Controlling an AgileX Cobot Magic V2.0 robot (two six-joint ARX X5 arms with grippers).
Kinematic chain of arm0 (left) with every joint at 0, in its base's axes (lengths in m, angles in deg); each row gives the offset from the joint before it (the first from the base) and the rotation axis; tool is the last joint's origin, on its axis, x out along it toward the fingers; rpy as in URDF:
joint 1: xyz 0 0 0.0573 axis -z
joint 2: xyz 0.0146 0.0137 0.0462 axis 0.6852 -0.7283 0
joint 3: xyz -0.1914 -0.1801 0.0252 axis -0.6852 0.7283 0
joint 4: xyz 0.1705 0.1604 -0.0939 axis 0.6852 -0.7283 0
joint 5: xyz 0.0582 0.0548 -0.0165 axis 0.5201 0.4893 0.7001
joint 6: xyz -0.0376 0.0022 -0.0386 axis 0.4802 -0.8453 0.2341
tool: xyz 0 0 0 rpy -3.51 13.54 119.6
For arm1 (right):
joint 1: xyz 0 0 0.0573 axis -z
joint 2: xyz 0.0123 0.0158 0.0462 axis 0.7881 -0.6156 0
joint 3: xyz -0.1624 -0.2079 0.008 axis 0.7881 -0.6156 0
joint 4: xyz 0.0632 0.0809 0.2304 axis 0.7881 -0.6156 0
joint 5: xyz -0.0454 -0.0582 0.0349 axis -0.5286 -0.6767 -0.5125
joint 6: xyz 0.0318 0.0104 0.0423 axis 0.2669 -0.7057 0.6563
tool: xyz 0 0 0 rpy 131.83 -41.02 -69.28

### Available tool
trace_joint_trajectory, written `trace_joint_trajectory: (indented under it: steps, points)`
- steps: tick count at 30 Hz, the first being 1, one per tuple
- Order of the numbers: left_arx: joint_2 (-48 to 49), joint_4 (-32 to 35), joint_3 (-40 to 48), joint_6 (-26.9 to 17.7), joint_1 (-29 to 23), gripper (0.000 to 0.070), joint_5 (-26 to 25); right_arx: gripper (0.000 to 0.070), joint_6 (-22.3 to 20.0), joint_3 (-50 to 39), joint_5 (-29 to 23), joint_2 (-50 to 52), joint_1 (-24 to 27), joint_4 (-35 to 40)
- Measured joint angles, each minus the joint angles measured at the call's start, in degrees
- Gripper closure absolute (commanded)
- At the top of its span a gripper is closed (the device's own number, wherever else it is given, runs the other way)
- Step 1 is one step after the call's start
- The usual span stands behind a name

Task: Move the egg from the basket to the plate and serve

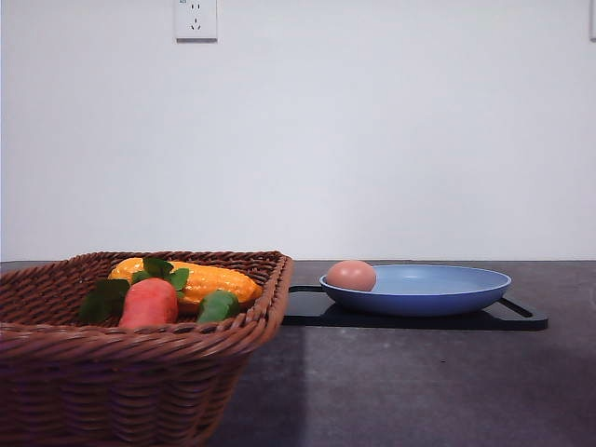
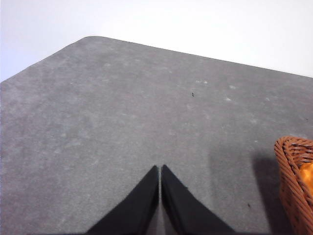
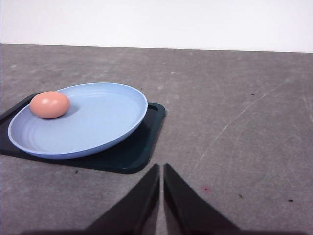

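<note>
The small pinkish-brown egg (image 1: 351,276) lies at the left edge of the round light-blue plate (image 1: 438,291), which sits on a flat black tray (image 1: 410,319) right of the brown wicker basket (image 1: 130,372). Both the left end effector (image 2: 160,169) and the right end effector (image 3: 161,167) are clenched and hold nothing, over the grey surface (image 3: 234,122).

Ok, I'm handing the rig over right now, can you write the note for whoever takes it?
Left hand: shut, empty, over bare grey table beside the brown woven wicker basket.
Right hand: shut, empty, just short of the flat black rectangular tray.
Small pinkish-brown egg lies in the light blue round plate, near its left rim; plate sits on the tray.
Basket holds an orange toy carrot and yellow toy corn.
Done: egg transfer. Left: serving.
</note>
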Motion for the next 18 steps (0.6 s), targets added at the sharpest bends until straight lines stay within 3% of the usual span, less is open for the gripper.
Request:
trace_joint_trajectory:
  steps: [18]
  points:
    - [0.0,0.0,0.0,0.0,0.0,0.0700,0.0,0.0700,0.0,0.0,0.0,0.0,0.0,0.0]
